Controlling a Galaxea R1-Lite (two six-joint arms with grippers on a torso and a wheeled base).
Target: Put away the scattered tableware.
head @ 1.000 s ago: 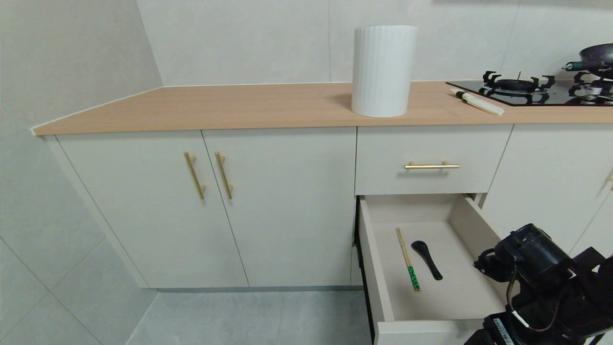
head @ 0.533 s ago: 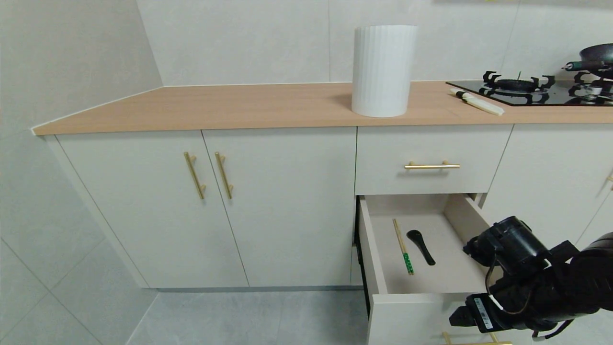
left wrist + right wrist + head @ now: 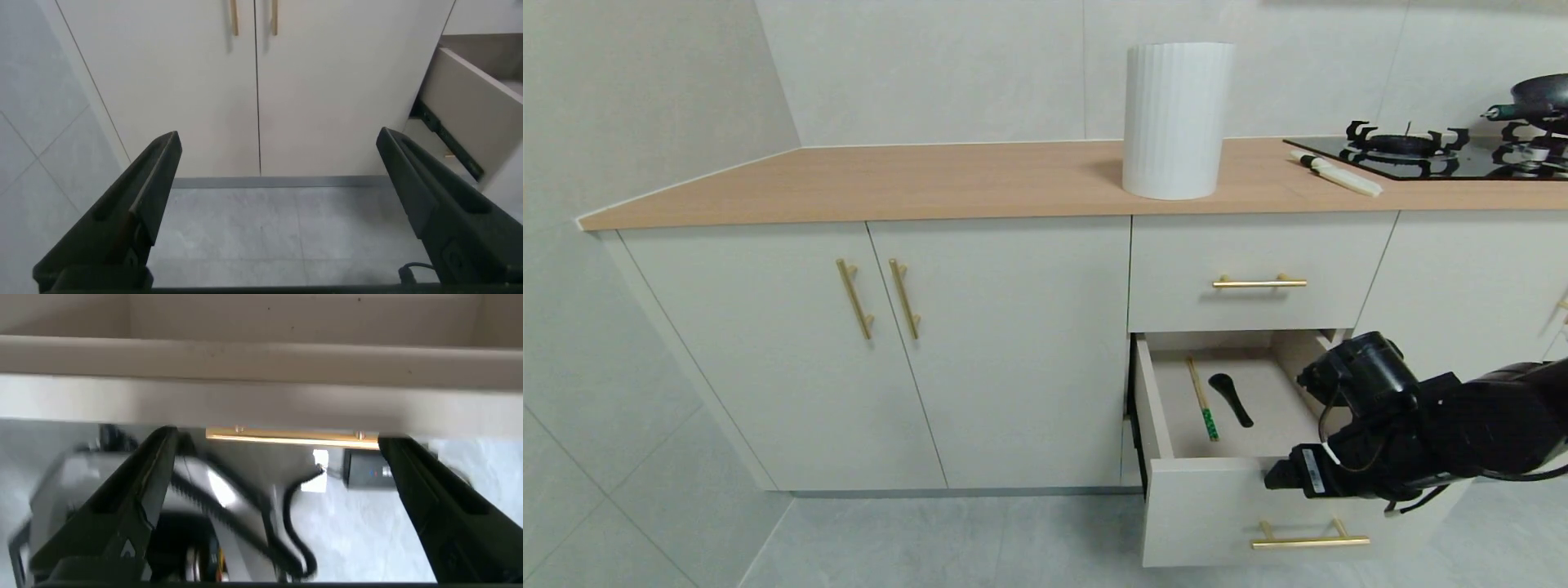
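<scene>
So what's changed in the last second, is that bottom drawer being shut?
Yes. The lower drawer has slid in toward the cabinet and is now partly shut. The right gripper, open, moved in with its front, seemingly pushing. The chopsticks and black spoon rode back inside it. Nothing was grasped or released. The white canister, the knife on the counter and the upper drawer stayed put.

Soft, even, bright light fills the kitchen. The white canister throws a faint shadow toward 9 o'clock on the bench. The open drawer dims toward its back. The black hob mirrors its burners.
</scene>
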